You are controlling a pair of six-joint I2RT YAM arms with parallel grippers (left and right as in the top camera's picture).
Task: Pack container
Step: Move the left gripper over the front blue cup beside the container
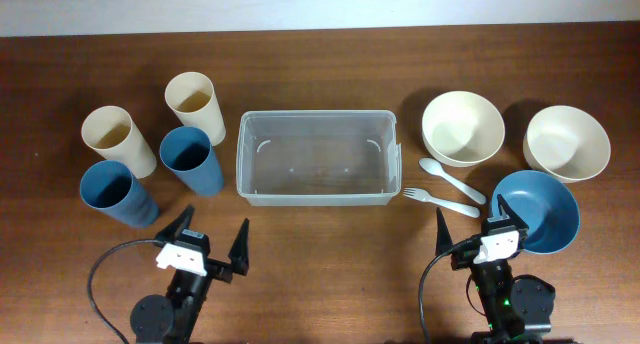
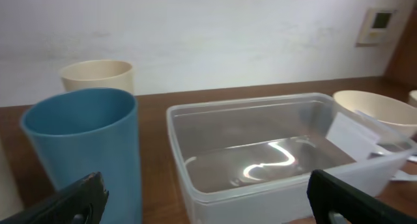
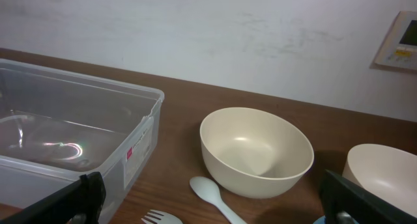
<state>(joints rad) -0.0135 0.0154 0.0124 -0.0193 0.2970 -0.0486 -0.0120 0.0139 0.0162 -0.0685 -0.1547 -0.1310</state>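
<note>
1. Hanging wide open and gripping nothing, the left end effector [image 1: 212, 234] sits just off the container's [image 1: 316, 113] near-left corner. The right end effector [image 1: 470, 224], equally spread and empty, sits past its near-right corner.
2. The container lies empty mid-tabletop [image 1: 320, 54], ahead of both, long axis running left-to-right.
3. Cups [image 1: 190, 159] stand beyond its left end, and bowls [image 1: 462, 127], spoon [image 1: 450, 179] and fork [image 1: 440, 199] beyond its right. The left arm looks nearer.

We see clear, glossy plastic in the container [image 1: 312, 114] and dark wood grain in the worktop [image 1: 330, 269]. The blue cup [image 1: 192, 160] at nine o'clock and cream bowl [image 1: 462, 128] at three look smooth, matt.
</note>
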